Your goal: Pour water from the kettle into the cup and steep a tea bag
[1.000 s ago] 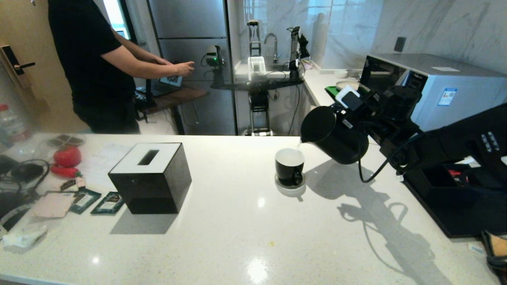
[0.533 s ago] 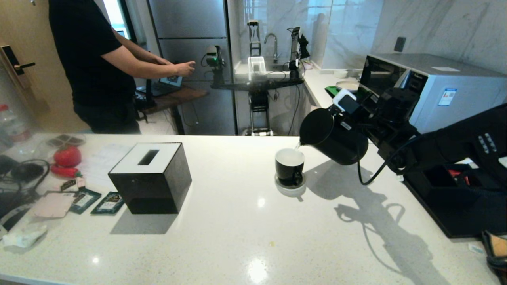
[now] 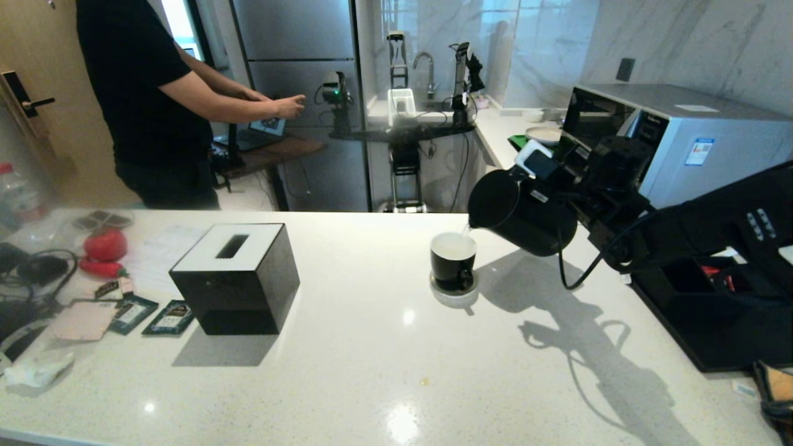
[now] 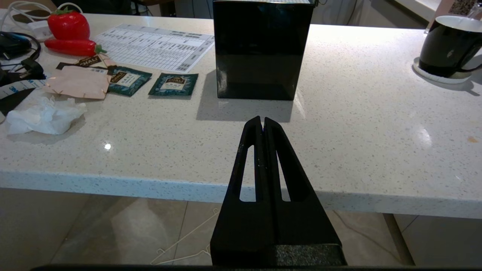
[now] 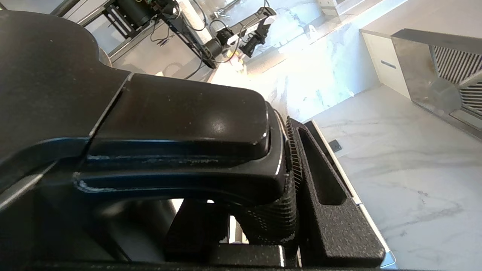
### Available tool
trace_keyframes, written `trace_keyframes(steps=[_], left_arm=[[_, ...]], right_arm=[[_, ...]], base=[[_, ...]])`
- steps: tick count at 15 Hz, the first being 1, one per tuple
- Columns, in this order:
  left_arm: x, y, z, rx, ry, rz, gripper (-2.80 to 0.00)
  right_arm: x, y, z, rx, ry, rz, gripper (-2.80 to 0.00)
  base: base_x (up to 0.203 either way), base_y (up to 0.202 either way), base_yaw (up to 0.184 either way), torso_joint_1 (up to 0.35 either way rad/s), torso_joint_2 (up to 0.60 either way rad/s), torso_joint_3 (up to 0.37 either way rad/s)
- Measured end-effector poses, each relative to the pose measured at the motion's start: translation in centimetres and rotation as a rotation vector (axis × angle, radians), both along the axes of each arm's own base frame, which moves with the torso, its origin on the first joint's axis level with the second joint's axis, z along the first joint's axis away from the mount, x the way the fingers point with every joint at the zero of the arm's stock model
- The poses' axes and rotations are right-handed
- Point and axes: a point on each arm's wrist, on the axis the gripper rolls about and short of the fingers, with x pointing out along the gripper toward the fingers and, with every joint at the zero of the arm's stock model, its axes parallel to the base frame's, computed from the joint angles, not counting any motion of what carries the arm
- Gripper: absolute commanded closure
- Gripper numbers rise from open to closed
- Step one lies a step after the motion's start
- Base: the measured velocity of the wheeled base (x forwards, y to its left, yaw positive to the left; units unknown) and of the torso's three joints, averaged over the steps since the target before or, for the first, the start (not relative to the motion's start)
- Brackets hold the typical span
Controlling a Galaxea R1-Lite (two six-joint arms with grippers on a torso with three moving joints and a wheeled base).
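The right gripper (image 3: 560, 179) clamps its fingers on the kettle (image 3: 520, 214) handle, spout tipped just above the cup (image 3: 453, 260) beyond them. Overtilting could overflow onto the desk (image 3: 396, 347). The left gripper (image 4: 263, 124) idles, closed.

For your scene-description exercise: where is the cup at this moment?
In the head view the cup stands on its white saucer right of centre on the counter, under the tilted kettle spout.
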Motion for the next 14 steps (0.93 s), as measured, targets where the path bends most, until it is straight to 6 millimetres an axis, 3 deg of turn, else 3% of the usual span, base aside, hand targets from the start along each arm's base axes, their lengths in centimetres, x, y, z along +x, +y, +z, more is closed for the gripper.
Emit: trace_keyframes(steps=[14], left_arm=[[0.00, 0.00, 0.00, 0.000, 0.000, 0.000, 0.00]], right_arm=[[-0.27, 0.81, 0.36, -0.041, -0.050, 0.007, 0.00]], base=[[0.000, 0.000, 0.000, 0.000, 0.00, 0.000]])
